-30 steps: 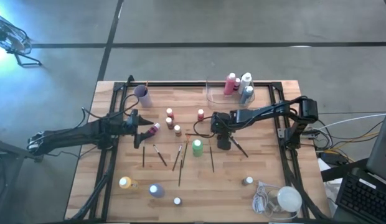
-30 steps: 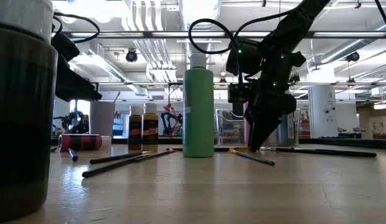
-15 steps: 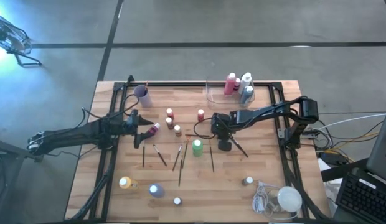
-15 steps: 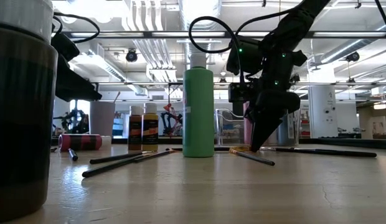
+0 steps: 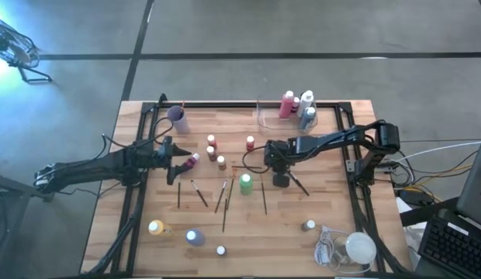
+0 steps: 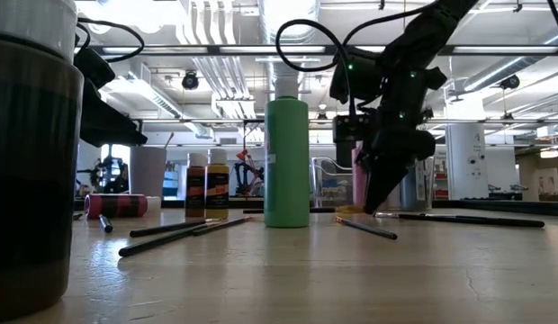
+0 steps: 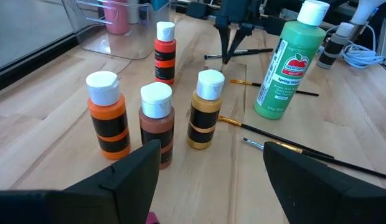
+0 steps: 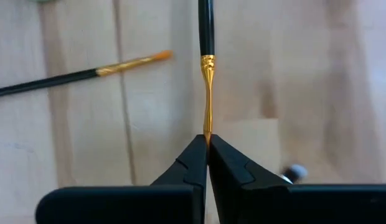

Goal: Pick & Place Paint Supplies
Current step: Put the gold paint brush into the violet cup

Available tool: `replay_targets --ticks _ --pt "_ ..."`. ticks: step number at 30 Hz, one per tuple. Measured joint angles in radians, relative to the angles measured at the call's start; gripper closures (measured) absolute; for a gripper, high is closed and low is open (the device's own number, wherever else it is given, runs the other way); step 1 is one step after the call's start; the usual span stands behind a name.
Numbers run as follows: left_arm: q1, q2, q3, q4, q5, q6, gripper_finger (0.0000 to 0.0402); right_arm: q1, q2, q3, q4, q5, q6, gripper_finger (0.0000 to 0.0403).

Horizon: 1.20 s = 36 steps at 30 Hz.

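My right gripper (image 5: 279, 180) stands right of the upright green bottle (image 5: 246, 184), pointing down, shut on a thin dark paintbrush (image 5: 297, 186). More brushes (image 5: 223, 198) lie flat left of the green bottle. Small bottles (image 5: 215, 151) stand upright mid-table: orange (image 7: 108, 115), brown (image 7: 157, 121), gold (image 7: 202, 112) and red (image 7: 164, 53). My left gripper (image 5: 178, 164) waits open at the table's left. A pink bottle (image 5: 192, 160) lies on its side just before its fingers. The left wrist view shows only a sliver of this bottle (image 7: 154, 218). My right gripper pinches the paintbrush by its bristle tip (image 8: 207, 132), just past the gold ferrule (image 8: 207, 81), only at the fingers' free ends. The fingers (image 6: 376, 193) come from above, pointing down. The dark handle (image 6: 459, 219) runs off toward the table's left, low along the wood.
A clear tray (image 5: 269, 118) at the far edge holds pink, white and blue bottles (image 5: 299, 105). A purple cup (image 5: 177, 116) stands far left. Yellow (image 5: 155, 227) and purple (image 5: 195, 237) bottles stand near the front. A white lump with a cord (image 5: 357, 248) sits at the near right corner.
My right gripper has edged slightly up and toward the table's right, its tip still at the brush's end. The bottles and other brushes stay where they were.
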Motion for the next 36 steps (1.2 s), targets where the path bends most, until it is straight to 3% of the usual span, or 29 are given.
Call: replay_targets --ticks 21,29,36 --pt "-0.001 0.0 0.0 0.0 0.01 -0.02 0.0113 0.002 -0.408 0.0 0.032 0.19 -0.08 0.0394" --pt "-0.001 0.0 0.0 -0.027 0.005 0.058 0.0113 0.002 -0.519 0.0 0.227 0.189 -0.207 0.0394" --pt "-0.001 0.0 0.0 -0.029 0.004 0.05 0.0113 0.023 -0.522 0.001 0.438 0.187 -0.392 0.0394"
